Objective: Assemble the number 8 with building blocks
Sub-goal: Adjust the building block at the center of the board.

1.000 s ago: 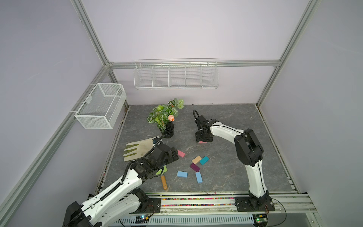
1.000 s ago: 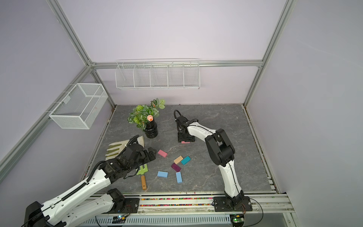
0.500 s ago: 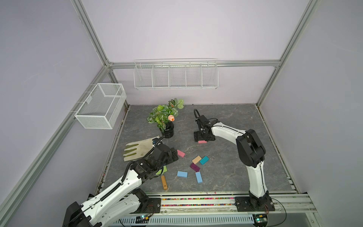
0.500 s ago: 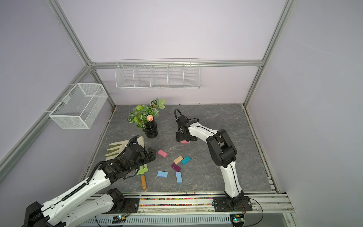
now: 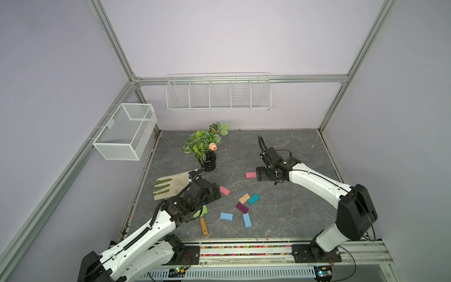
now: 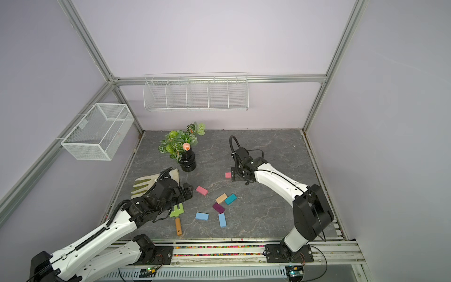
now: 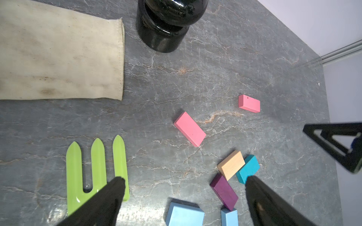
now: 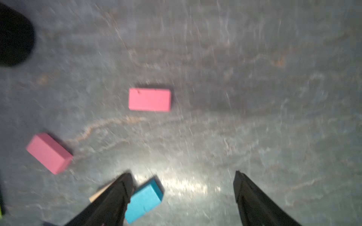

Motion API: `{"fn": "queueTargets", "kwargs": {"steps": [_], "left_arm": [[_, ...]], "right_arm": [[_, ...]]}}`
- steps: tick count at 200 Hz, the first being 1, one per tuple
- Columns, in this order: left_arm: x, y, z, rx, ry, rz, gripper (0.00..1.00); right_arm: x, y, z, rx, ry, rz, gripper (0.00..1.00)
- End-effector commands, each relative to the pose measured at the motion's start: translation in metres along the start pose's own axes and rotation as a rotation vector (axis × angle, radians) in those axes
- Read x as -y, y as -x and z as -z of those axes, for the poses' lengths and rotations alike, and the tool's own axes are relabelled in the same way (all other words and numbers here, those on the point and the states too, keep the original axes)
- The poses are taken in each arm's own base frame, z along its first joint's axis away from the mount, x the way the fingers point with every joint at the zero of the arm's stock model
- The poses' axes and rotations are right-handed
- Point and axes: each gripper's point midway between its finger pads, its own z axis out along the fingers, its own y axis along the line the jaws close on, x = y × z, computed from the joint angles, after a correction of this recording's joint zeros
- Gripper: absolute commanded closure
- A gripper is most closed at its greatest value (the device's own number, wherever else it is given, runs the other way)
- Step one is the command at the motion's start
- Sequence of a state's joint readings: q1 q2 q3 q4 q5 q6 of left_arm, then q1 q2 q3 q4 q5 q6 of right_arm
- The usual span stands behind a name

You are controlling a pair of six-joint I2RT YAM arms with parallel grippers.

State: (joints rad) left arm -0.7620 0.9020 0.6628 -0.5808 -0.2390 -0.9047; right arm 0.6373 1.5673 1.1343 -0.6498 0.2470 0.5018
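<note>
Judging by the layout, the figure eight was barely begun. One pink block (image 5: 251,174) lay alone farther back on the table (image 5: 292,219), just ahead of the right gripper (image 8: 182,176), whose jaws stood apart and empty. The second pink block (image 5: 224,190), the touching tan block (image 5: 244,198) and teal block (image 5: 253,199), the purple block (image 5: 242,207) and two light blue blocks (image 5: 226,216) lay scattered. The left gripper (image 7: 184,179) hovered over them, jaws spread, holding nothing.

Lying flat, unassembled — lone pink brick (image 5: 251,174), nearer pink (image 5: 224,190), tan (image 5: 244,198) touching teal (image 5: 253,199), purple (image 5: 242,207), light blue (image 5: 226,216), second blue (image 5: 247,220)
</note>
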Motion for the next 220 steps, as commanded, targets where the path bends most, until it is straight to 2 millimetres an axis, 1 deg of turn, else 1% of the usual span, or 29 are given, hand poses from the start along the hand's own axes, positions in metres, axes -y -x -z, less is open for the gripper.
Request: {"fn": "queueTargets", "kwargs": {"steps": [1,9,25,35,49,58,77,116,160,187,220], "left_arm": [[0.011,0.003,0.003,0.006,-0.013,-0.004,0.01],[0.015,0.002,0.003,0.006,-0.016,-0.010,0.02],[0.018,-0.001,0.002,0.008,0.001,-0.027,0.03],[0.021,-0.003,0.001,0.003,0.008,-0.038,0.04],[0.024,-0.007,-0.002,-0.011,0.014,-0.043,0.05],[0.027,-0.009,-0.004,-0.018,0.015,-0.048,0.05],[0.031,-0.011,-0.004,-0.014,0.019,-0.061,0.05],[0.035,-0.008,-0.001,-0.004,0.003,-0.061,0.05],[0.033,-0.010,-0.003,-0.005,0.008,-0.065,0.07],[0.032,-0.009,-0.002,-0.001,0.013,-0.060,0.10],[0.028,-0.006,0.002,0.012,0.023,-0.053,0.10]], "right_arm": [[0.018,-0.033,0.002,-0.029,-0.027,-0.061,0.20],[0.019,-0.040,0.002,-0.023,-0.012,-0.070,0.27],[0.018,-0.046,0.000,-0.022,0.010,-0.084,0.46],[0.015,-0.048,-0.003,-0.034,0.012,-0.077,0.55],[0.010,-0.052,-0.010,-0.056,0.017,-0.063,0.65],[0.007,-0.055,-0.017,-0.075,0.009,-0.054,0.68],[-0.001,-0.058,-0.028,-0.089,0.009,-0.036,0.68],[-0.014,-0.059,-0.045,-0.101,0.027,-0.022,0.60],[-0.034,-0.061,-0.057,-0.144,0.050,0.015,0.61],[-0.053,-0.067,-0.061,-0.169,0.059,0.059,0.60],[-0.078,-0.077,-0.056,-0.179,0.105,0.089,0.59]]}}
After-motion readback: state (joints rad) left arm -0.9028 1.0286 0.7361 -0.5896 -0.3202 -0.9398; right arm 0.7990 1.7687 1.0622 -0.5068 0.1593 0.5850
